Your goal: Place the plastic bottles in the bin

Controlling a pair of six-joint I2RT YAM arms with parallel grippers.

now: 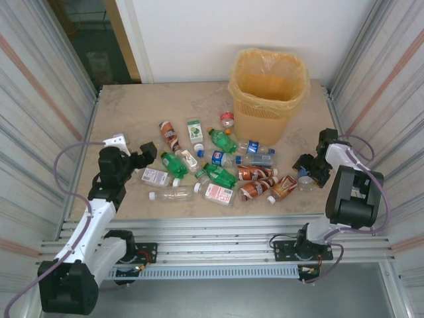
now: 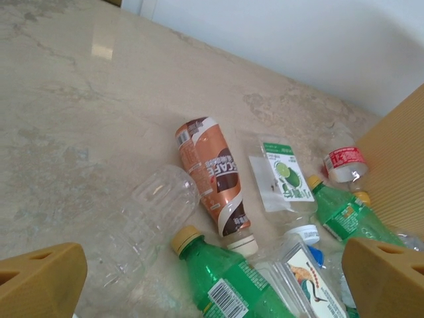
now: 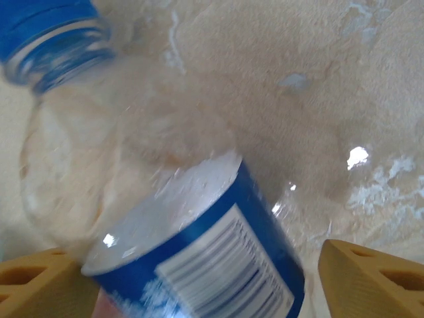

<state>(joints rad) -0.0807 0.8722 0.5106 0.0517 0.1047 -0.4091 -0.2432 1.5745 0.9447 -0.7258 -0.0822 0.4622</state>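
We see left jaws spread wide, near the left end of the bottles (image 1: 218, 169) scattered mid-worktop (image 1: 126, 112). The right jaws are spread around a clear blue-label bottle (image 3: 199, 252) lying at the right end, with a sliver of gap on one side, so no pinch. The bin (image 1: 265, 122) stands just right of centre, behind the pile.

This looks like a robotics lab test cell, not a home. A marble-patterned tabletop (image 1: 126, 112) is boxed in by ribbed metal side panels (image 1: 40, 99) and a plain white back wall (image 1: 218, 33). Aluminium rails (image 1: 218, 232) run along its near edge, with the left arm (image 1: 99, 212) and right arm (image 1: 351, 192) bolted on and a loose cable (image 1: 63, 156) trailing.
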